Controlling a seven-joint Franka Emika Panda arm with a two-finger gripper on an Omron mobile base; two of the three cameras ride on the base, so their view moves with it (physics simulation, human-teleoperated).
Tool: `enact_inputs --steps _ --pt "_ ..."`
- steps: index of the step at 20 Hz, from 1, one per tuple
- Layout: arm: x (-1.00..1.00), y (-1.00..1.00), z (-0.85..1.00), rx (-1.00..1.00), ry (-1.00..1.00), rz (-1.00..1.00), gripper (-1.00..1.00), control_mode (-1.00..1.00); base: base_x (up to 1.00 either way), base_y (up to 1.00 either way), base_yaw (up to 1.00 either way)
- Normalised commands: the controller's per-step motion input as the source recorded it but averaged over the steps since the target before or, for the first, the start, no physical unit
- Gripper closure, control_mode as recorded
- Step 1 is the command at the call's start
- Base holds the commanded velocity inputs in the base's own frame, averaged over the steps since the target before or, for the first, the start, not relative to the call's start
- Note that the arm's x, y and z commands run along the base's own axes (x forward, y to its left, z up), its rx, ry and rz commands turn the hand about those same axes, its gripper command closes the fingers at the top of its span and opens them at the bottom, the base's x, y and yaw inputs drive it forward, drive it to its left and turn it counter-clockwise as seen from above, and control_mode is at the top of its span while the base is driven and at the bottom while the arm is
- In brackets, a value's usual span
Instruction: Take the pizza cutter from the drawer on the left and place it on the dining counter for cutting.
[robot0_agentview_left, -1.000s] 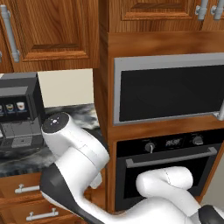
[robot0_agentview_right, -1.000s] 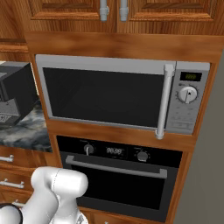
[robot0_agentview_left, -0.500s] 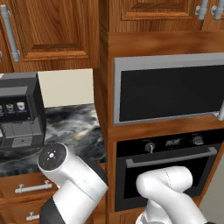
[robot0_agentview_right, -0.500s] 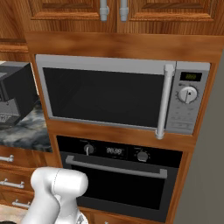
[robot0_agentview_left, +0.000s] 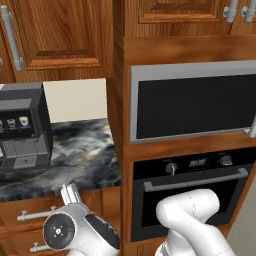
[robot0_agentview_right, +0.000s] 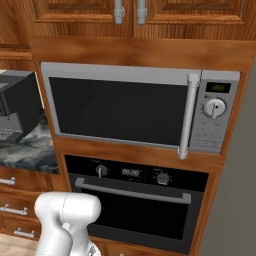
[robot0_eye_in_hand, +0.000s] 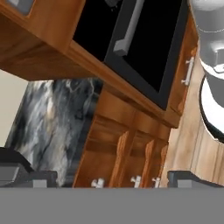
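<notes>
In the hand view my gripper (robot0_eye_in_hand: 109, 180) is open, its two dark fingertips (robot0_eye_in_hand: 26, 177) far apart with nothing between them. It stands off from the cabinet front and faces the stack of reddish-brown drawers. The drawer (robot0_eye_in_hand: 104, 151) just under the marbled top is shut, with its silver bar handle (robot0_eye_in_hand: 97, 182) low in that rolled view. The same drawer (robot0_agentview_left: 35, 214) sits below the counter at the left, and shows as (robot0_agentview_right: 9, 181) at the left edge. The pizza cutter is hidden. The dining counter is out of view.
A coffee machine (robot0_agentview_left: 20, 127) stands on the marbled counter (robot0_agentview_left: 80, 155) above the drawers. A lower drawer (robot0_agentview_left: 37, 246) sits beneath. To the right are a built-in microwave (robot0_agentview_right: 135, 107) and a black oven (robot0_agentview_right: 135, 200) with a bar handle. My white arm (robot0_agentview_left: 75, 232) rises in front.
The arm's round joint has sunk from in front of the counter to drawer height in the left base view. The cabinets, drawers and cameras have not moved.
</notes>
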Motion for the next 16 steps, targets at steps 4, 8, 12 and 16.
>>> enact_inputs --steps 4,8,12,16 --pt "0.38 0.3 -0.58 0.01 -0.35 0.0 -1.0 -1.0 0.0 0.0 0.0" --pt "0.32 0.29 -0.62 0.07 -0.37 0.0 -1.0 -1.0 0.0 0.0 0.0" --pt "0.23 0.37 -0.58 0.11 -0.37 -0.02 -1.0 -1.0 0.0 0.0 0.0" --pt "0.06 0.36 -0.6 0.23 -0.34 -0.08 -1.0 -1.0 0.0 0.0 0.0"
